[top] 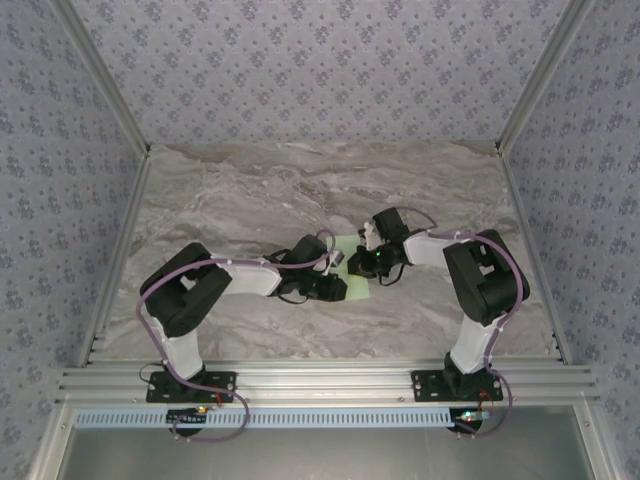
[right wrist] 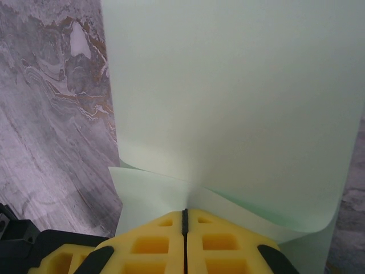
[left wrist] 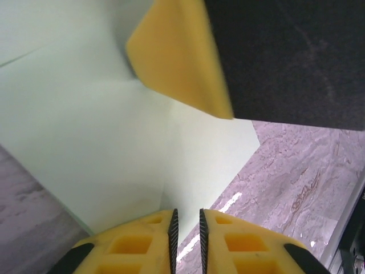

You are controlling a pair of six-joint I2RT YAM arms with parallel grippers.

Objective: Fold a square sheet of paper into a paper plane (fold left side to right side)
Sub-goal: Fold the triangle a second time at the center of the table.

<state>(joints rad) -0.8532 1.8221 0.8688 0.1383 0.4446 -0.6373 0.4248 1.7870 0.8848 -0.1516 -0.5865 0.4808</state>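
My top view is evenly and fairly brightly lit from above. The marble table (top: 250, 190) carries only soft, short shadows under the arms, and the whole frame looks a little soft and grainy.

In the left wrist view the square sheet of paper (left wrist: 85, 142) is pale, almost washed out. There is a grey shadow at the far end, white glints lie on the table to the near right, and the right gripper is blurred.

In the right wrist view the paper is bright and featureless, darker along its near curl.
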